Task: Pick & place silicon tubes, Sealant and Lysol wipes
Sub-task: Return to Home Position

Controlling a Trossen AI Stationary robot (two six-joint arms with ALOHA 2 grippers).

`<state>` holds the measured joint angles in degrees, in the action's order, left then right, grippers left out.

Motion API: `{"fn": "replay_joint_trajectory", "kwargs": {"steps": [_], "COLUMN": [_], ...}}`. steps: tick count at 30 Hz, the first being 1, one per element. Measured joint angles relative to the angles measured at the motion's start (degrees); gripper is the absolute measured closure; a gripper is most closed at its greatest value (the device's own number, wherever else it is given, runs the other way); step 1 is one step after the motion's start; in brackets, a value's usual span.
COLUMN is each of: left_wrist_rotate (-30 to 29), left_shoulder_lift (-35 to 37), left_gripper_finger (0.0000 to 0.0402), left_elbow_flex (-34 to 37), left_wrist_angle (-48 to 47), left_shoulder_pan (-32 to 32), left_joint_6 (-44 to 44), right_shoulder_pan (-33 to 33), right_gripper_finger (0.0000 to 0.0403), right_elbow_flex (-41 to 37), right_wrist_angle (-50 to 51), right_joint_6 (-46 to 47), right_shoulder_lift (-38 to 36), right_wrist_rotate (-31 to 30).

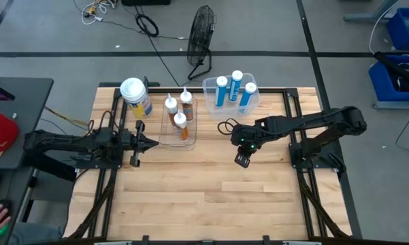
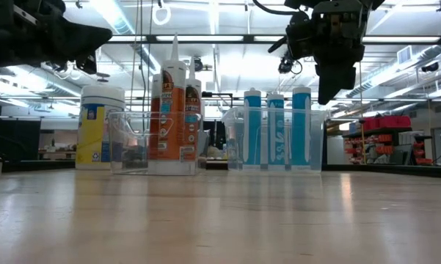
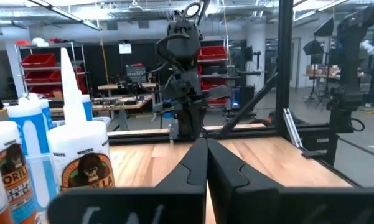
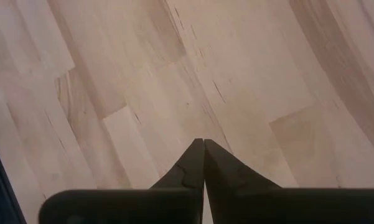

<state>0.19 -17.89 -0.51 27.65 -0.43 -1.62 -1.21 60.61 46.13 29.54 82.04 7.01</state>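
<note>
One Lysol wipes canister stands on the tabletop. Just beside the canister are three orange nozzle-tipped tubes, all in one clear bin. Farther from the canister, past that bin, three blue tubes stand in one clear bin. That makes six tubes and two bins. One fan stands on the floor beyond the canister.
</note>
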Motion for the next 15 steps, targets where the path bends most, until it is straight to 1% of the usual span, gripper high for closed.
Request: {"fn": "replay_joint_trajectory", "kwargs": {"steps": [8,15], "left_wrist_rotate": [-1.7,-2.1], "left_shoulder_lift": [7.3,15.9], "left_gripper_finger": [0.0399,0.0399], "left_elbow_flex": [0.0,0.0], "left_wrist_angle": [-6.2,-12.7], "left_shoulder_pan": [0.0,0.0], "left_joint_6": [-0.6,0.8], "right_shoulder_pan": [0.0,0.0], "right_gripper_finger": [0.0387,0.0387], "right_elbow_flex": [0.0,0.0], "right_wrist_angle": [-0.5,-0.9], "right_joint_6": [0.0,0.0], "right_shoulder_lift": [0.0,0.0], "right_wrist_rotate": [-0.1,-0.2]}}
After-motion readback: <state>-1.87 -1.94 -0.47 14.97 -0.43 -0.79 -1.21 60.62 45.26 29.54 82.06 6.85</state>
